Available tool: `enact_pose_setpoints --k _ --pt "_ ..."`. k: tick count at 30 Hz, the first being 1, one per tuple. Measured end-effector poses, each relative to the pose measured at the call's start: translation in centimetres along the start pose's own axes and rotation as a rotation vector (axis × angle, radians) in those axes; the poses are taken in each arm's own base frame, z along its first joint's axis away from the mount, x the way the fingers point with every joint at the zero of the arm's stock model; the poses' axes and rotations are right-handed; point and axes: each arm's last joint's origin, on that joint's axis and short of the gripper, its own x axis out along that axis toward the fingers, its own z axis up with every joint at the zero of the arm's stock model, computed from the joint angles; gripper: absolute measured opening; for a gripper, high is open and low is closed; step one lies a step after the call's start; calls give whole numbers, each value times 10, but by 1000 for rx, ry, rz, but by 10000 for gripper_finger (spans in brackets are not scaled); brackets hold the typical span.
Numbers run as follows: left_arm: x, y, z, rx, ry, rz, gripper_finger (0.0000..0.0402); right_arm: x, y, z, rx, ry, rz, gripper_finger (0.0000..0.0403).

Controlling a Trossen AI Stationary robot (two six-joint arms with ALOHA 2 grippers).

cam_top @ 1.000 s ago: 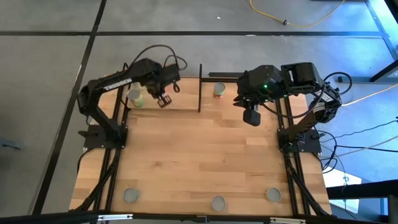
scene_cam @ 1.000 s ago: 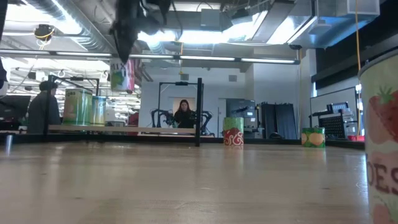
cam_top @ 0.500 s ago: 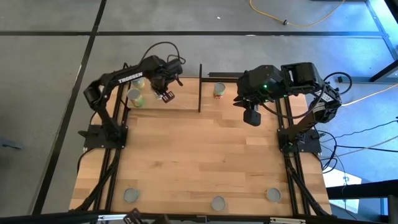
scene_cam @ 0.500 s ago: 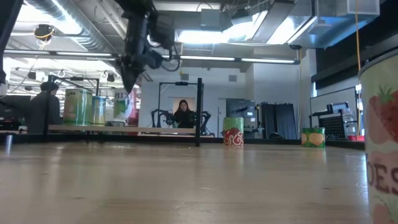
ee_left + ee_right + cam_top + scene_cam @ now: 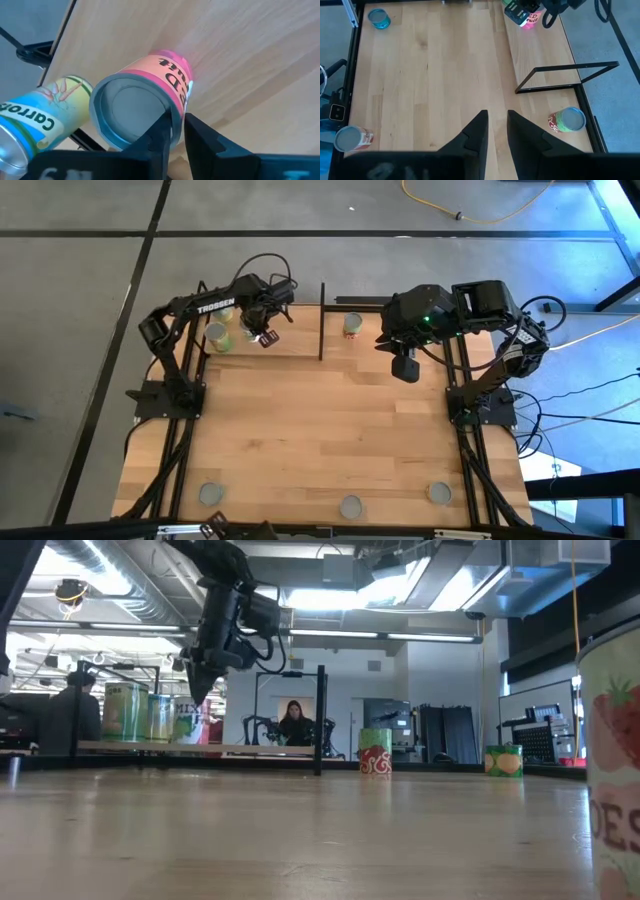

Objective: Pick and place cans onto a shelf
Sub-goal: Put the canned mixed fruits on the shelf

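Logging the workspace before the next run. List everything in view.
table: one, light wood, under both arms
shelf: one, light wood with black rods, along the table's far edge
green cans: two, green-yellow, shelf's left end
pink can: one, pink with grey top, beside the green cans
red-and-green can: one, far edge, right of the middle rod
yellow-green can: one, far right of the table
grey-topped cans: three, along the near edge
cable: one, yellow, on the floor
people: two, dark clothes, in the room behind
left gripper: black, at the pink can
right gripper: black, open, empty, above the table's far right
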Motion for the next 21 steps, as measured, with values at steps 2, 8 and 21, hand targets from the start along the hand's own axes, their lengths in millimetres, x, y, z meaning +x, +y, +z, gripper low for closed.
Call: enact_pose_setpoints --k 2,8,21 --pt "-3 1 2 -3 -12 6 56 0 0 0 0 0 0 73" --pt "-14 0 4 -1 -32 12 56 0 0 0 0 0 0 73" --pt "-49 -38 -4 85 -55 -33 46 0 0 0 1 0 0 73"
